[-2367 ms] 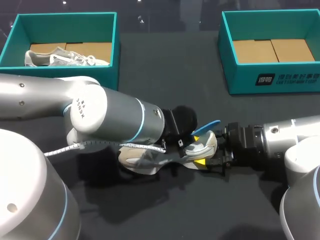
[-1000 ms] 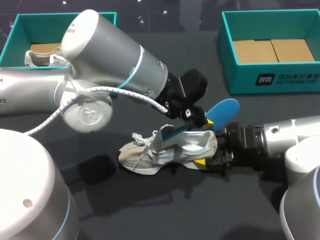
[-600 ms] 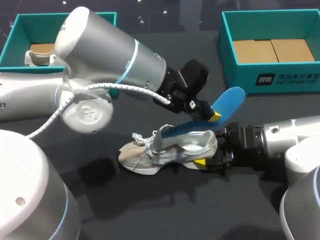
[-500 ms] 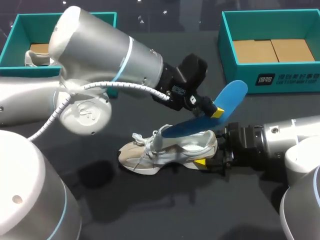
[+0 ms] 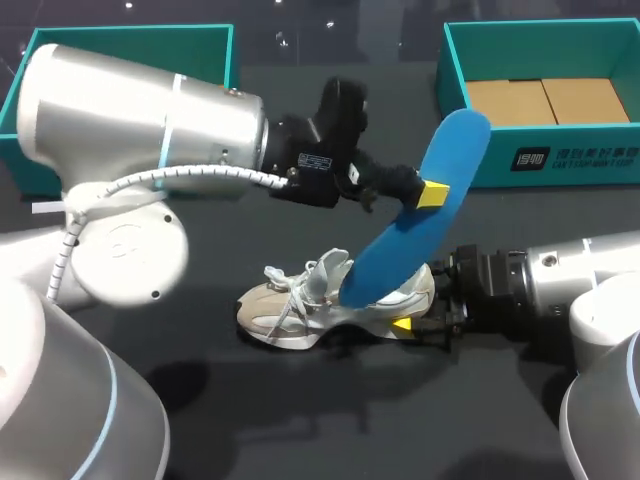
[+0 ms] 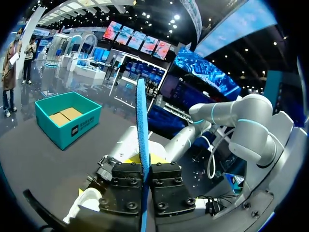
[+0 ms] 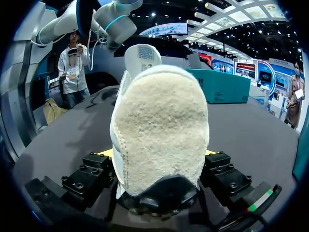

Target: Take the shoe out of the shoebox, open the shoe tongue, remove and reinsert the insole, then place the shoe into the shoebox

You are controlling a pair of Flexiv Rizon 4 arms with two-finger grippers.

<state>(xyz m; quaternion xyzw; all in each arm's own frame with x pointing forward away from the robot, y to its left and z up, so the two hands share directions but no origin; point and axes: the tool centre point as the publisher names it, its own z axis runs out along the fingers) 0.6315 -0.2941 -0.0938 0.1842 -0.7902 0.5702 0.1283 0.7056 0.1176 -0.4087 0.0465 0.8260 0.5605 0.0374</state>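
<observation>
the teal left shoebox (image 5: 130, 33) shows its rim and part of its walls at the table's far left corner; the left arm (image 5: 150, 125) has swung up across it since a moment ago and hides what lies inside; the white shoe (image 5: 290, 305) stands upright on the dark table (image 5: 300, 420) where it stood before, toe to the left, tongue raised; the left gripper (image 5: 425, 190) is clamped on the blue insole (image 5: 400, 245), which the left wrist view shows edge-on, pinched between the fingers (image 6: 141, 125); the insole, nearly flat half a second ago, now stands steeply, its lower end at the shoe's opening, whether inside it i cannot tell; the right gripper (image 5: 412, 322) has not moved and is closed on the shoe's heel (image 7: 159, 130) from both sides; the right shoebox (image 5: 560, 158) sits far right.
</observation>
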